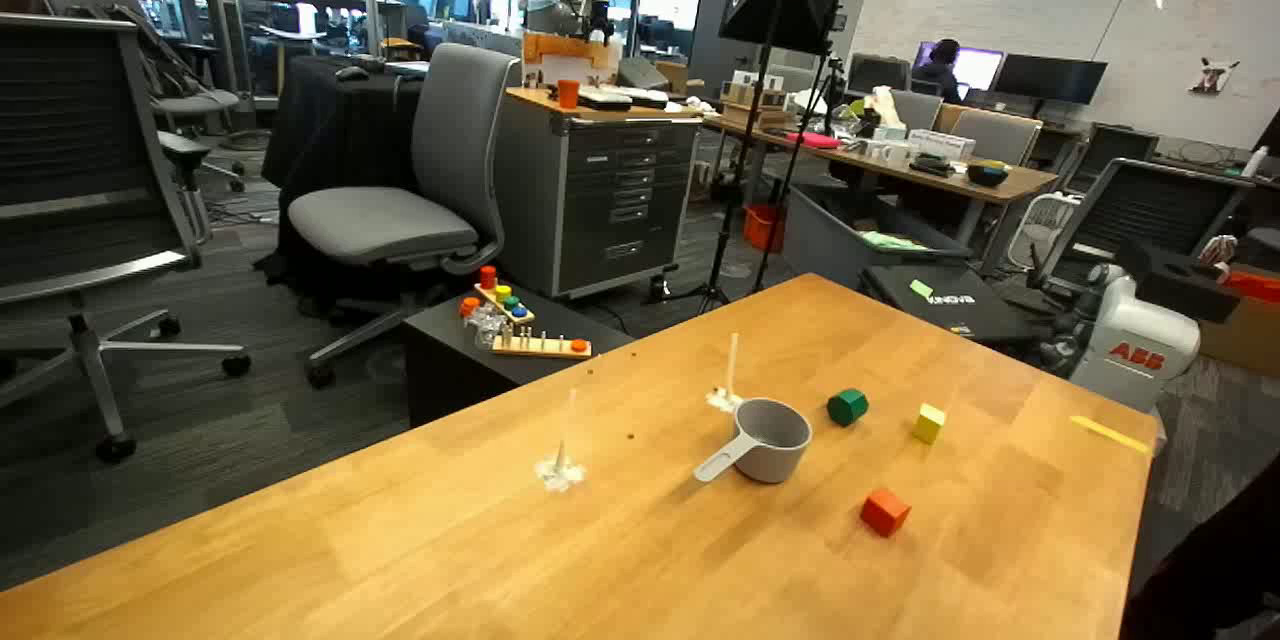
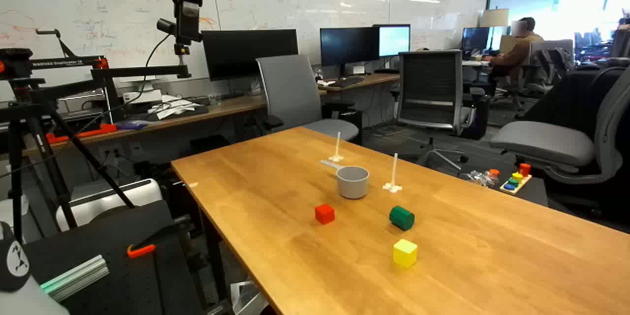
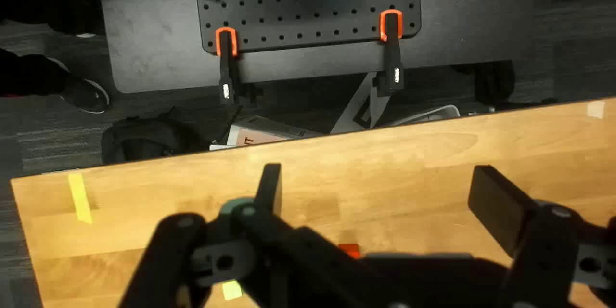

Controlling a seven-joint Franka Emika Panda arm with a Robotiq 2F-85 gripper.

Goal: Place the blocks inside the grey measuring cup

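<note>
Pincer [image 3: 378,195]: nearest the lens in the wrist view, hung over the wooden table [image 3: 144,216]; jaws spread wide, released.
Red block [image 1: 885,512]: on the table, lower than the pincer; wrist view showed it in the gap between the jaws, partly covered by pincer parts.
Yellow block [image 2: 405,253]: on the table, also lower; in the wrist view it peeked out past the pincer's linkage, on the picture's left.
Green block [image 2: 402,217]: dark, rounded, on its side on the table, near the yellow one in both exterior views; exact spot relative to the pincer couldn't be told.
Grey measuring cup [image 1: 772,461]: upright on the table, lower than the pincer, mouth up, handle out sideways; offset from the pincer unclear. All three blocks lay outside it, near but not touching.
White sticks [image 2: 394,170]: two, upright in white blobs [image 2: 392,187] on the table, near the cup; placing against the pincer unclear.
Yellow tape [image 3: 80,197]: flat on the table, off past the pincer's jaw on the wrist picture's left, near a table corner.
Perforated board [image 3: 308,14]: ahead of the pincer's tips, across a gap from the table; two orange-and-black clamps [image 3: 226,70] on its edge.
Peg toys [image 1: 540,347]: on a dark stand [image 1: 455,400] beside the table, well apart from the pincer.
</note>
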